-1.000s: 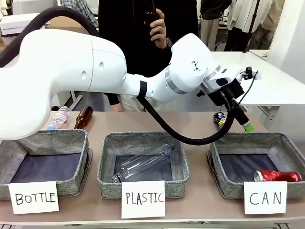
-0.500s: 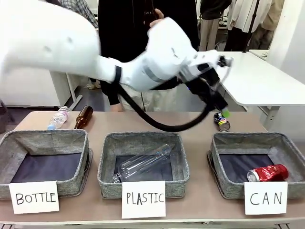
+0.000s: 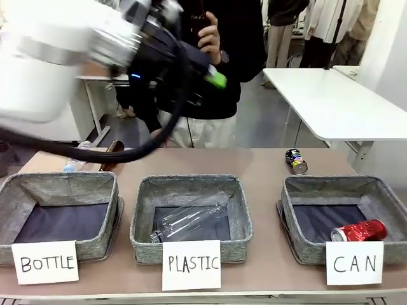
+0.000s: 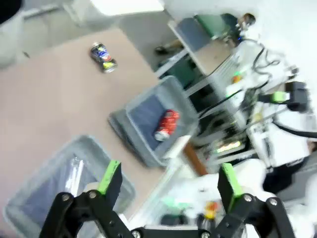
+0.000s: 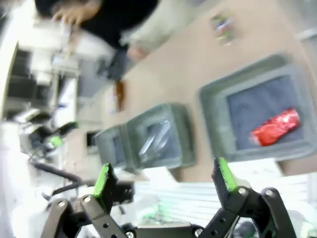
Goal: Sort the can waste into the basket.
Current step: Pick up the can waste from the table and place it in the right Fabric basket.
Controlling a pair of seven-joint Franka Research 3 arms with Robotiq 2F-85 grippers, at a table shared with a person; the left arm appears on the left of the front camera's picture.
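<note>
- Since a second ago the left arm (image 3: 57, 51) had pulled off from over the CAN basket (image 3: 381, 188) and swung to the picture's upper left, motion-blurred.
- Same span: the red can (image 3: 358, 230) shifted a bit and lay tilted on the dark lining at that basket's near right, behind the white "CAN" card (image 3: 354, 262).
- The left gripper (image 4: 168, 179) was high over the table (image 3: 267, 166), jaws spread wide, nothing between the green pads.
- The right gripper (image 5: 163, 177) was likewise spread wide and empty, looking down on the baskets.
- The dark can (image 3: 296, 161) lay on the table just beyond the CAN basket's far left corner, outside it.
- A clear plastic bottle (image 3: 191, 218) lay in the PLASTIC basket (image 3: 191, 185).
- A brown bottle (image 3: 112, 152) lay on the table behind the BOTTLE basket (image 3: 60, 184).
- A person's hand (image 3: 212, 35) was raised at the far side, holding something dark.
</note>
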